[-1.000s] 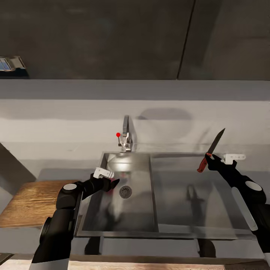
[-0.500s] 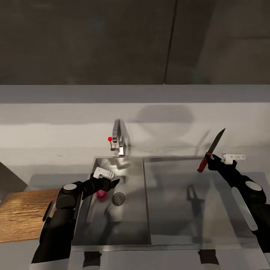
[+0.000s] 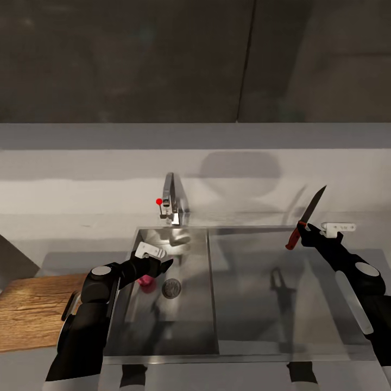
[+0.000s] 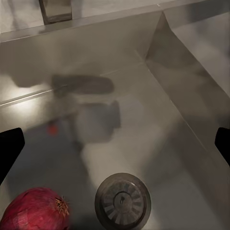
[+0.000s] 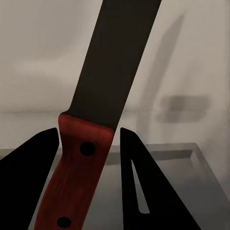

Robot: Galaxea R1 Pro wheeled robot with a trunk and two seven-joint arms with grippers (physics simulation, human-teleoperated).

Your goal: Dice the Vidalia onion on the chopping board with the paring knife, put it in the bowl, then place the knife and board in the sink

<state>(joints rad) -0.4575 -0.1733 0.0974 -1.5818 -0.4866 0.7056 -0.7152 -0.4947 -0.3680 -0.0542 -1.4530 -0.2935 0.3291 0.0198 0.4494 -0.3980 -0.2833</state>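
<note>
Left pincer (image 3: 163, 264) poised over the basin of the sink (image 3: 201, 331), fingers spread wide apart and empty; in the left wrist view the two dark fingertips (image 4: 9, 151) stand at opposite edges with nothing between. Aimed down at the basin floor, evidently to reach the Vidalia onion (image 4: 36, 210), which lies on the steel just beside the round drain (image 4: 123, 200), not touching it. Rendered dark red-purple, papery skin intact, a dry tuft at one end. Seen from the head as a small pink-red patch (image 3: 145, 279) directly below the left pincer. Not yet grasped.

Right pincer (image 3: 302, 228) clamped on the paring knife (image 3: 306, 217) at the red riveted handle (image 5: 79, 172), dark blade pointing up and away. Held high above the flat drainboard (image 3: 282, 282), well apart from the left arm. Judged a parking posture: blade kept clear of the working arm until the cutting step.

Chopping board (image 3: 30, 309) flat on the counter (image 3: 70, 258) just left of the sink, ready to receive the onion.

Curved tap with red knob (image 3: 159, 201) behind the basin.

Markings: none legible on knife, board, sink or tap. Light-coloured plates on both wrists carry small dark marks, too small to read.
</note>
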